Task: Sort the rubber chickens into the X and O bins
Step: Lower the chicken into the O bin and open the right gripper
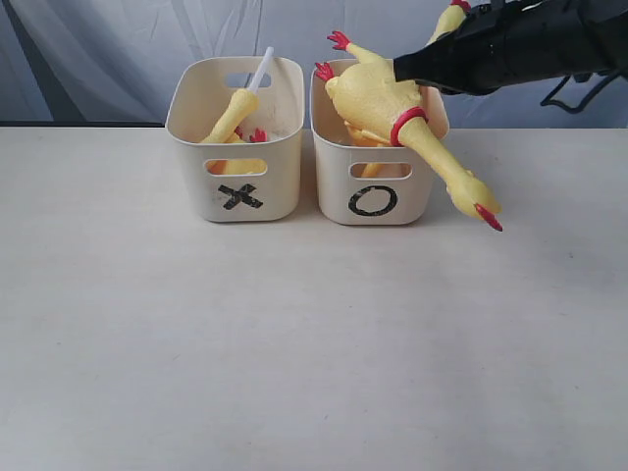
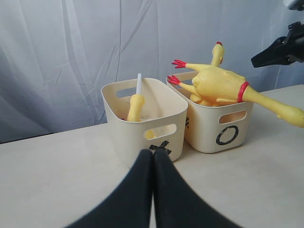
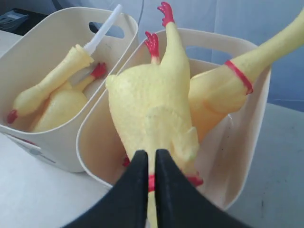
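Observation:
The X bin [image 1: 280, 182] stands left of the O bin [image 1: 417, 191]. In the X bin lie the neck with a white tube [image 1: 235, 113] and the headless body [image 3: 61, 107]. One whole rubber chicken [image 3: 216, 92] stands in the O bin, neck leaning up over the back rim. A second whole chicken [image 1: 368, 98] lies across the O bin's top, red feet up, its head [image 1: 478, 201] hanging past the front right corner. My right gripper [image 3: 151, 154] is almost shut on nothing, above its red neck band. My left gripper [image 2: 153, 154] is shut and empty, facing the X bin from a distance.
Both bins sit side by side at the back of a pale table [image 1: 294, 343]. A grey curtain [image 2: 71, 57] hangs behind them. The right arm [image 1: 520, 44] reaches in from the upper right, above the O bin.

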Robot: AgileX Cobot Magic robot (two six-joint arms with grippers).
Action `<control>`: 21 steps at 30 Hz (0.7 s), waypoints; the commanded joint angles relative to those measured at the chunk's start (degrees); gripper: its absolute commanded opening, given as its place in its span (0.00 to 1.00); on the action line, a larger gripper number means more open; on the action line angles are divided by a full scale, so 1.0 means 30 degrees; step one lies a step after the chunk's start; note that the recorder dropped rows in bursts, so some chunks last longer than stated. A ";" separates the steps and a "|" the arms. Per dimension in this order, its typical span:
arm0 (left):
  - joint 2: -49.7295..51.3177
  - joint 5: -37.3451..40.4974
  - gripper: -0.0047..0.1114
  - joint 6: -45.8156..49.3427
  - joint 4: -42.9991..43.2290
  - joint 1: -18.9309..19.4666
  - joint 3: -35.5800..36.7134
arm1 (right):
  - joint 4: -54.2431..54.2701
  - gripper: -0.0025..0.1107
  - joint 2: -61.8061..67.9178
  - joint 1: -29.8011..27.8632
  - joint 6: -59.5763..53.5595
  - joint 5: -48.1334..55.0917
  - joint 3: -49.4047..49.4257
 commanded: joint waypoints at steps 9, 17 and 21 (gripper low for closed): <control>-0.0153 -0.0022 0.04 -0.0035 0.0055 -0.0001 0.0122 | 0.0087 0.02 0.2327 0.2830 -0.2356 -0.6994 -0.0202; -0.0153 -0.0022 0.04 -0.0035 0.0055 -0.0001 0.0122 | 0.0087 0.02 0.3362 0.3109 -0.2284 -0.7420 -0.1531; -0.0153 -0.0022 0.04 -0.0035 0.0055 -0.0001 0.0122 | 0.0087 0.02 0.3850 0.3108 -0.2284 -0.8128 -0.2243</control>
